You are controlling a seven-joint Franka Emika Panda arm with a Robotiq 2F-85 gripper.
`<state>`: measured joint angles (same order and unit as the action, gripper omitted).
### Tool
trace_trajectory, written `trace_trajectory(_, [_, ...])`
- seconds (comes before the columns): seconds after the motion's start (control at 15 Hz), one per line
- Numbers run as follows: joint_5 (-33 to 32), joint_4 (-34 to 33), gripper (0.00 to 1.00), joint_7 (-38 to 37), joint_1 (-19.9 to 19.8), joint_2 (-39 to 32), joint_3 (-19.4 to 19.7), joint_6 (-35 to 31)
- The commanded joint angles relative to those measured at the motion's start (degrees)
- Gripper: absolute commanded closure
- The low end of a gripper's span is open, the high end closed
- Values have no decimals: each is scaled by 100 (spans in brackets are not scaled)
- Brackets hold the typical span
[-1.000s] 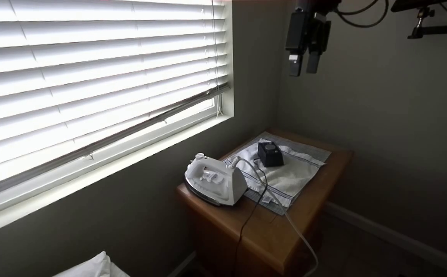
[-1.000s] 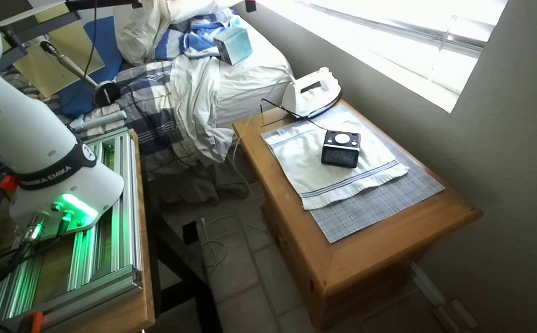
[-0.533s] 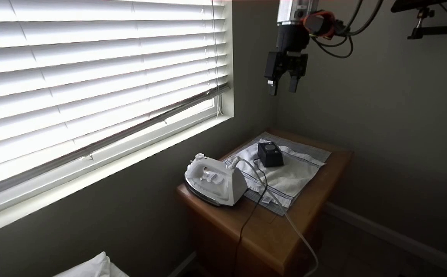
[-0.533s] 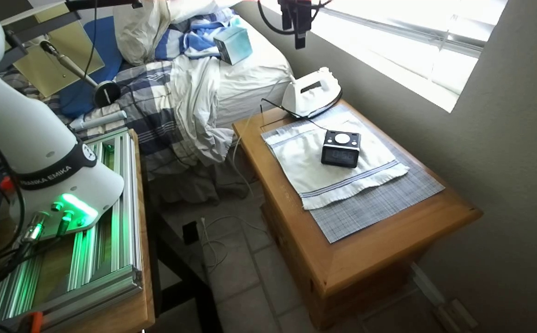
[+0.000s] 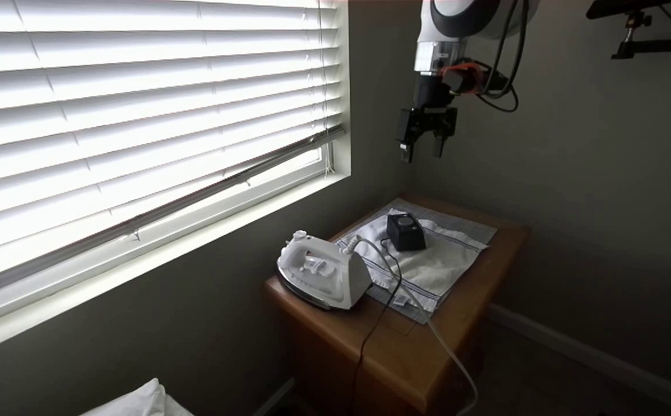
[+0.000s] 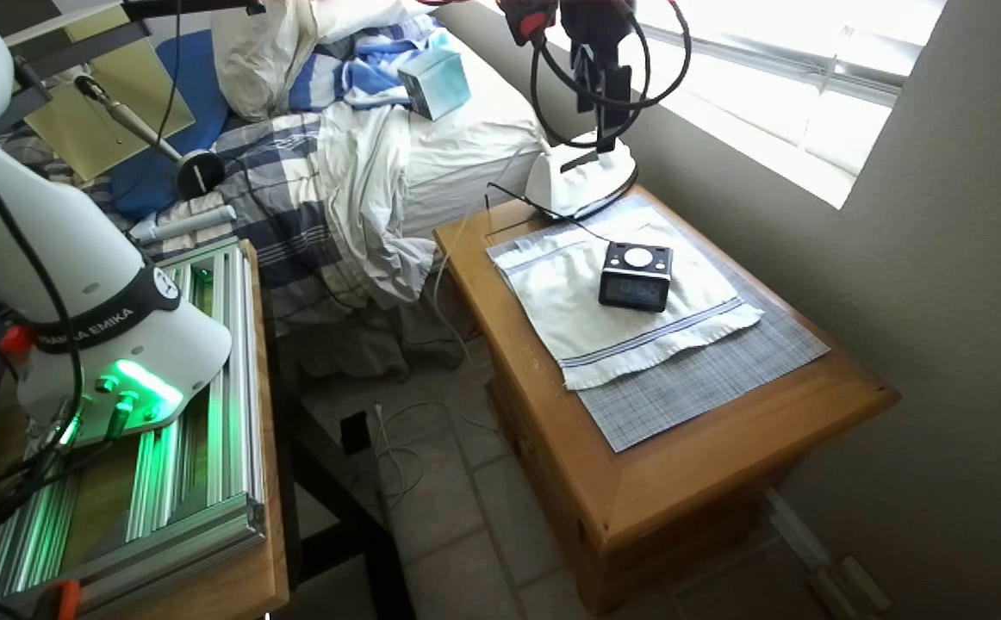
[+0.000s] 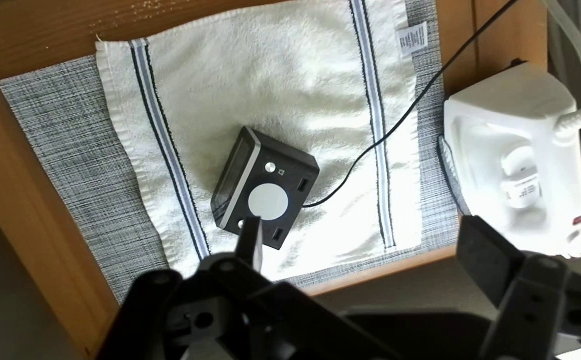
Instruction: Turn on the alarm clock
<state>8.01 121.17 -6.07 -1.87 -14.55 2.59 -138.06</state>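
"FRANKA EMIKA" — on the robot arm (image 6: pixel 87 241)

The tool (image 5: pixel 422 154) hangs higher than the dark alarm clock (image 5: pixel 406 232), well apart from it, jaws parted. Under the clock lie a white towel (image 5: pixel 444 263), a grey mat (image 5: pixel 457 224) and the wooden surface (image 5: pixel 405 353). Nearer than the clock, to its left, sits a white iron (image 5: pixel 328 280).

My wrist view gives me a black alarm clock (image 7: pixel 266 187), blue-striped cream towel (image 7: pixel 280 95), white iron (image 7: pixel 523 155) at three o'clock, flecked grey mat (image 7: pixel 88 167) at nine.
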Motion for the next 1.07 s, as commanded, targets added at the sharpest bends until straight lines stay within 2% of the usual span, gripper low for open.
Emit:
trace_trajectory(0.0, [-8,-6,0,-5,-15,7,-25,10])
trace_trajectory(0.6, [-7,-7,0,-5,-12,47,-32,10])
trace_trajectory(0.87, [-100,-124,0,-264,97,-128,-32,-132])
trace_trajectory(0.93, [-108,-134,10,-336,138,-162,-44,-190])
trace_trajectory(1.0, [-131,-150,26,-436,184,-200,-47,-259])
